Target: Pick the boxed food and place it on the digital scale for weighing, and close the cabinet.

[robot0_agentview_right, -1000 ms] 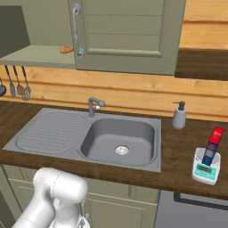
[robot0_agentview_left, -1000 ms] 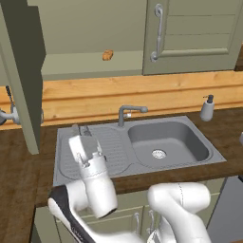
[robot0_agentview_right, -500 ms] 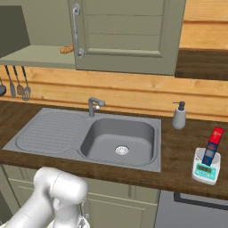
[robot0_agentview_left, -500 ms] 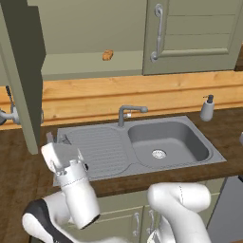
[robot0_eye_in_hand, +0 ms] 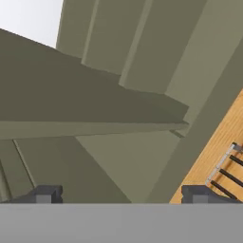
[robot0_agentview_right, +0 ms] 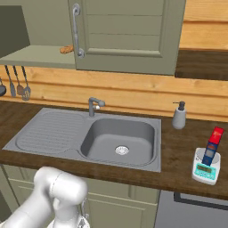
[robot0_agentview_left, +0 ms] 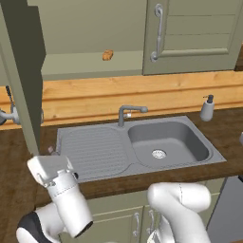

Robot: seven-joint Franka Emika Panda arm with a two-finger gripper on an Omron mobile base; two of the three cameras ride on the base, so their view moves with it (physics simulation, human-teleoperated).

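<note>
With the boxed food (robot0_agentview_right: 213,146) already on the digital scale (robot0_agentview_right: 206,166), the gripper (robot0_eye_in_hand: 118,194), jaws apart, should push the open cabinet door (robot0_agentview_left: 21,71) squarely near its free edge.

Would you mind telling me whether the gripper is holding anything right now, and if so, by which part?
Nothing is held. The gripper is open with only the cabinet seen between its tips, and the boxed food already stands on the digital scale.
</note>
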